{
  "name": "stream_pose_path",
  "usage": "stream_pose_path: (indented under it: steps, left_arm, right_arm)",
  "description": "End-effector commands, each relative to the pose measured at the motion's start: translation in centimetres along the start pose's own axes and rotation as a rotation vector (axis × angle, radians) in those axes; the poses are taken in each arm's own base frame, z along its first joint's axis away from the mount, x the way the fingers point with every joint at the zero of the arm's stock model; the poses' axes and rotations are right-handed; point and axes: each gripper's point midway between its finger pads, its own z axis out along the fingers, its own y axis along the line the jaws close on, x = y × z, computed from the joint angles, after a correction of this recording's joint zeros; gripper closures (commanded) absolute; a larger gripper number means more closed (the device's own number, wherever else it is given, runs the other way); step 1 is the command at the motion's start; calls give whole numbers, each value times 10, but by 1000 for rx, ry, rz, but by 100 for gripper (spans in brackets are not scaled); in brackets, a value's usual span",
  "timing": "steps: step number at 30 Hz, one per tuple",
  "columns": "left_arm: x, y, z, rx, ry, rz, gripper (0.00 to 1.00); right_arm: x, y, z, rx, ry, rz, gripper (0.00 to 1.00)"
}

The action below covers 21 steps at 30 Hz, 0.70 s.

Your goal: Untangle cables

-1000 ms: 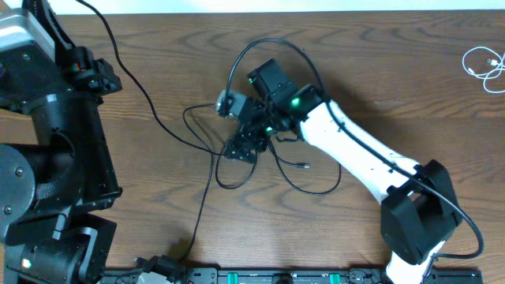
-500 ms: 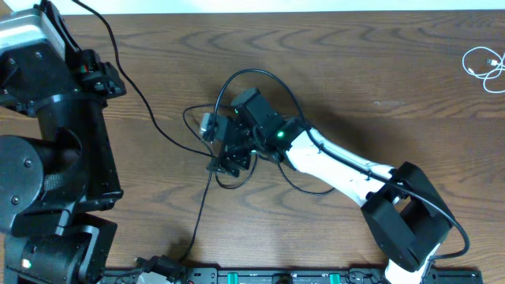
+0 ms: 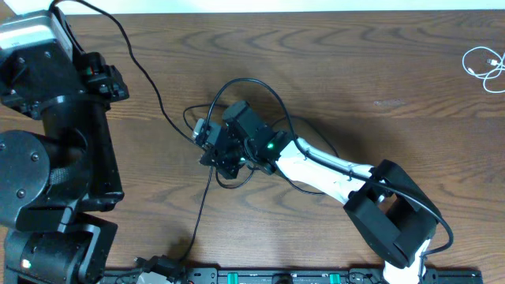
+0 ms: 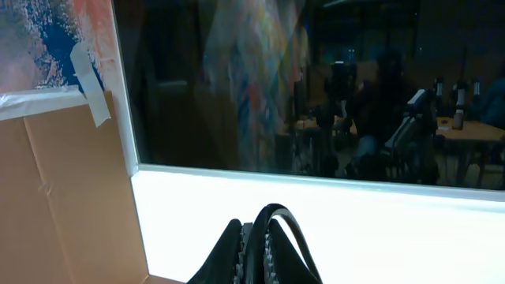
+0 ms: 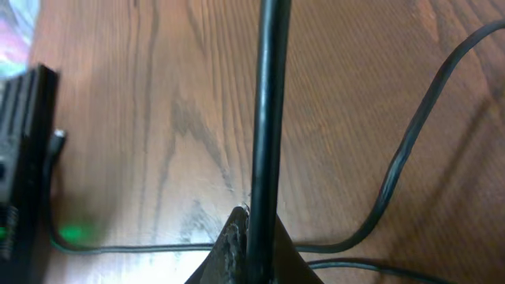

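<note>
The right arm (image 3: 331, 167) reaches from the near right corner of the table (image 3: 379, 55) toward its middle. The right gripper (image 3: 217, 154) sits low in the black cables (image 3: 251, 80), a loose tangle of thin loops lying on the wood near the centre. 1 loop arcs over the far side of the wrist, others curl out beside and beneath the arm, and 1 strand trails from the tangle toward the near edge.

In the right wrist view the pincer is clenched: its fingertips (image 5: 233, 241) meet on a single black cable (image 5: 268, 102), which rises straight up out of the pinch and away from the camera. A second black strand (image 5: 402, 166) lies on the table just beside it, curving from the upper right down to a flat run past the fingertips. A dark box (image 5: 20, 158) stands at the left edge of that view, with a green glow on the wood next to it.

The white cable (image 3: 483, 65) lies coiled at the far right edge of the table, well apart from the tangle and from both arms.

The left arm (image 3: 55, 158) stands at the left side, holding up a black cable. Its camera faces a dark window (image 4: 316, 87) and a sheet of cardboard (image 4: 71, 205). The left gripper (image 4: 256, 248) is pressed closed, its 2 fingers together on the cable.
</note>
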Motion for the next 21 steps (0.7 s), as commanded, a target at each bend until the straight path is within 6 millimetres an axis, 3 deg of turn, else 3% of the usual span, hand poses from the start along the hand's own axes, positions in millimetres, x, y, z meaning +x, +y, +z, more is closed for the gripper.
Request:
stream_pose_path:
  steps: [1, 6, 12, 16, 21]
  left_arm:
    - [-10, 8, -4, -22, -21, -16, 93]
    - [-6, 8, -4, -19, -7, -34, 93]
    - [1, 5, -3, -16, 20, -28, 93]
    - [16, -14, 1, 75, 71, -70, 92]
    - [58, -80, 8, 358, 231, -129, 93]
  right_arm:
    - [-46, 27, -27, -82, -106, 2, 99]
    - [-89, 51, -63, -125, -222, 33, 99]
    - [-115, 52, -103, -106, -301, 82, 99]
    - [-125, 31, -140, -29, -354, 99, 99]
    - [-111, -24, -182, 197, -356, 213, 99]
